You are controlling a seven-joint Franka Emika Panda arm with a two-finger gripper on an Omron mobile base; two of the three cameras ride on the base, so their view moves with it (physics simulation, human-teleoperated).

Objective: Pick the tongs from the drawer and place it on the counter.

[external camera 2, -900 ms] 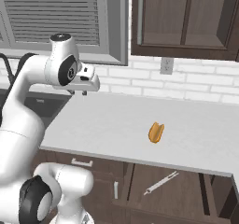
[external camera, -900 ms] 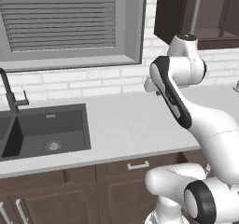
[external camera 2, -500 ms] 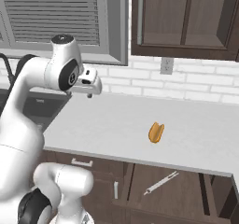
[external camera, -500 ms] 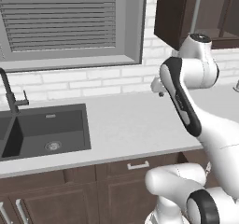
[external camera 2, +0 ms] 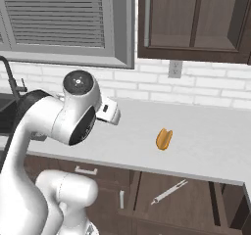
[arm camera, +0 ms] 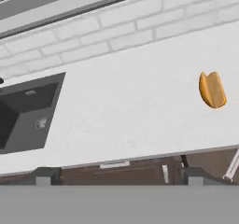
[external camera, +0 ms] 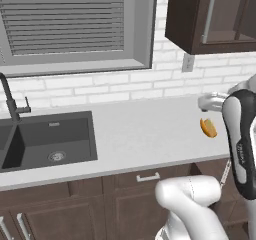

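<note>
Hand above the counter, fingers spread and empty.
Tongs lie in the open drawer below.

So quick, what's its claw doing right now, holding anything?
Gripper: open and empty, high above the counter; the tongs lie in the open drawer.

The counter carries one orange food item; tongs lie in the drawer.
</note>
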